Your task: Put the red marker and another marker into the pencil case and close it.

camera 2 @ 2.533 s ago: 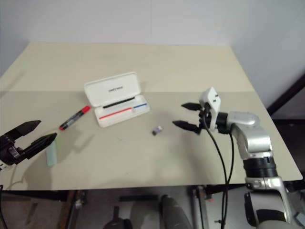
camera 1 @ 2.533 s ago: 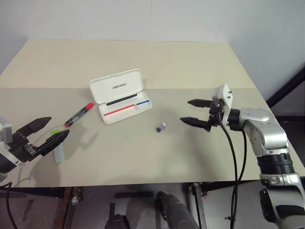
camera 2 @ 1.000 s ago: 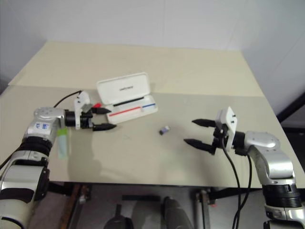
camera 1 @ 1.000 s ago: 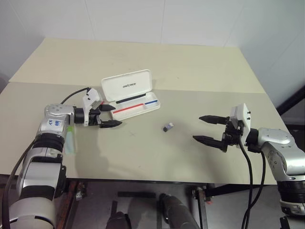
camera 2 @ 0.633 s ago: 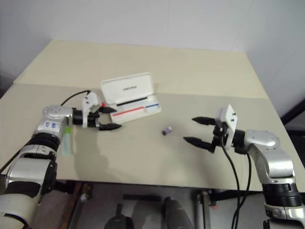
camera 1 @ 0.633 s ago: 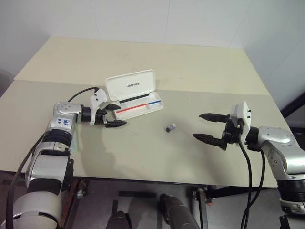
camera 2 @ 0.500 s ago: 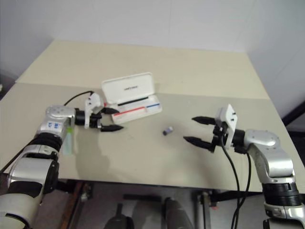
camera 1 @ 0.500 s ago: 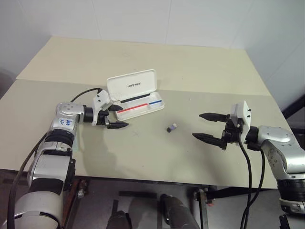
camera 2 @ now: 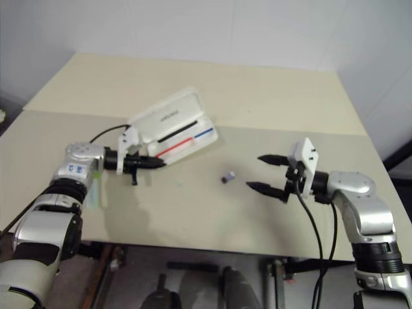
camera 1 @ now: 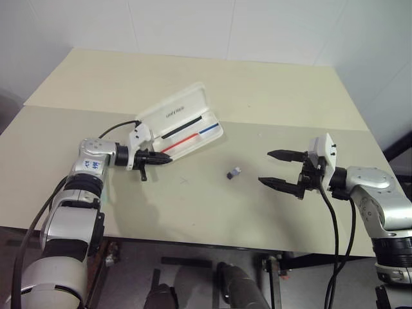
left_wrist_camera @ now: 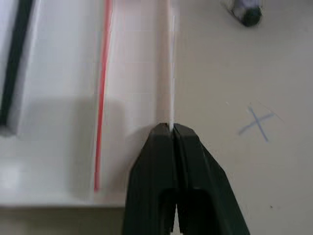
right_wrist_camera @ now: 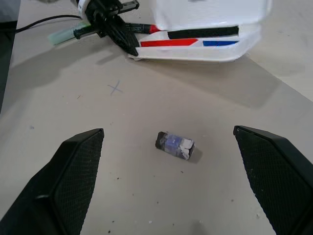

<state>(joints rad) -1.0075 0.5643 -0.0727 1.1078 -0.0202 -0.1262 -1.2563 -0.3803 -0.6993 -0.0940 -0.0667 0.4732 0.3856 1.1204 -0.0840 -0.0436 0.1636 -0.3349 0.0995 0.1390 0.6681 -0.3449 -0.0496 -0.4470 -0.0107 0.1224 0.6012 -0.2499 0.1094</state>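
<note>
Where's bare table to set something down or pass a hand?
Free: far table behind the pencil case; near strip between left claw and the small grey-blue piece. Crowded: case's left end, with left claw, red marker and green marker.

Beige table (camera 1: 257,96), white tiled wall (camera 1: 193,26) behind, evenly lit

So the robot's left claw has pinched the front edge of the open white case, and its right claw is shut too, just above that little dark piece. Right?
Not quite: the right gripper is wide open, as the right wrist view shows, with the small dark piece between its fingers' spread. The left gripper is shut on the open pencil case rim.
</note>
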